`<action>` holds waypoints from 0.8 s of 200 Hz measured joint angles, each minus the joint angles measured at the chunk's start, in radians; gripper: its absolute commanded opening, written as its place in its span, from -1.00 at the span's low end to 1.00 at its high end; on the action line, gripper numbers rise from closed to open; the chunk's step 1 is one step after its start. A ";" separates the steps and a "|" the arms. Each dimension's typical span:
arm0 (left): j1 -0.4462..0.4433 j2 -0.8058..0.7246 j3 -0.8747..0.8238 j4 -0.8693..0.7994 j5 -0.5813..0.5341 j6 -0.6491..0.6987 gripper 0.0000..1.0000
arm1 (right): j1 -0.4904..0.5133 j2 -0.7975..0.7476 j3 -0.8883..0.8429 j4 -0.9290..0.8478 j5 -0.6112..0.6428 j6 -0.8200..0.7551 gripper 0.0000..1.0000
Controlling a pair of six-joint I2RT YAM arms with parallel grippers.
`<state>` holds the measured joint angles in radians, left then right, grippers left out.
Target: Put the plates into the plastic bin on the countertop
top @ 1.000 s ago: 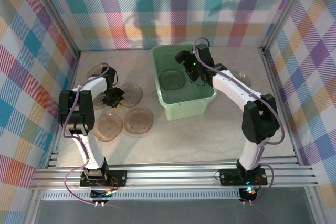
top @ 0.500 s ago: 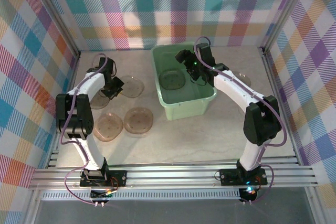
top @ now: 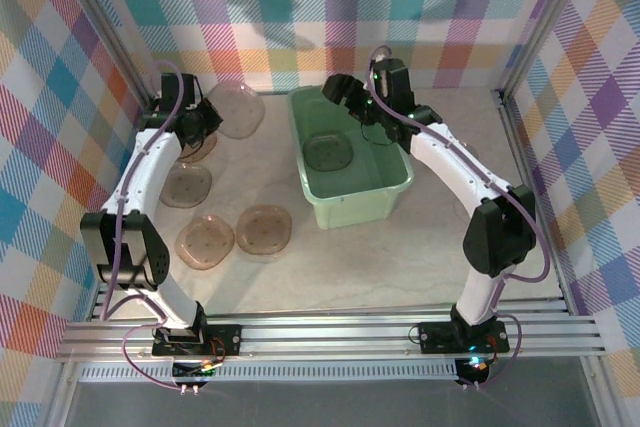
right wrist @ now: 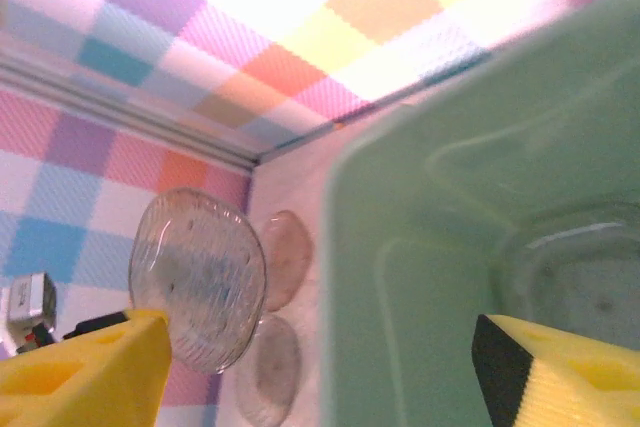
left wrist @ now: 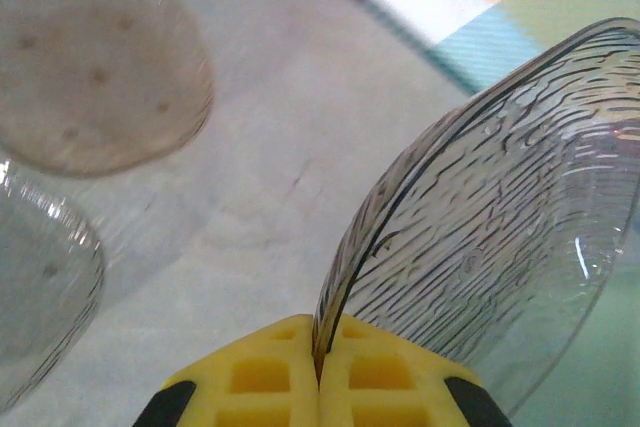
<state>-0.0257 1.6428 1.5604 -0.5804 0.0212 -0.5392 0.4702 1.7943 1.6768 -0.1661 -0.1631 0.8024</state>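
Observation:
My left gripper (top: 205,119) is shut on the rim of one smoky plate (top: 236,110), holding it tilted up off the countertop (top: 400,257) near the far wall, left of the plastic bin (top: 385,199). In the left wrist view the yellow pads (left wrist: 270,377) pinch that ribbed plate (left wrist: 490,207) edge-on. One plate (top: 328,152) lies inside the bin. My right gripper (top: 340,95) hangs open over the bin's far left corner, holding nothing. From the right wrist, the held plate (right wrist: 200,287) shows beyond the bin wall (right wrist: 430,247).
Three plates lie on the countertop left of the bin (top: 187,185) (top: 205,240) (top: 264,229), with another (top: 198,145) under the left arm. One more plate (top: 463,150) peeks out to the right of the right arm. Plaid walls enclose three sides.
My left gripper has lifted its plate off the countertop and carried it back and up toward the far wall. The right gripper has shifted left and back over the bin's corner.

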 measured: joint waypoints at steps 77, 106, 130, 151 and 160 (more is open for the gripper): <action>-0.087 -0.061 0.087 0.195 0.072 0.032 -1.00 | 0.000 0.054 0.034 0.185 -0.271 0.032 0.22; -0.144 -0.061 0.087 0.260 0.074 0.031 -1.00 | 0.003 0.055 0.009 0.281 -0.306 0.055 0.18; -0.180 -0.061 0.087 0.307 0.073 0.031 -1.00 | 0.009 0.054 -0.045 0.352 -0.309 0.074 0.15; -0.207 -0.061 0.087 0.328 0.070 0.031 -1.00 | 0.012 0.053 -0.091 0.383 -0.305 0.082 0.13; -0.219 -0.061 0.088 0.330 0.063 0.031 -1.00 | 0.014 0.053 -0.104 0.398 -0.301 0.088 0.13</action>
<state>-0.2447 1.5814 1.6485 -0.2501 0.0845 -0.5083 0.4839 1.8469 1.5730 0.2321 -0.4644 0.8906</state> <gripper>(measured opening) 0.048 0.568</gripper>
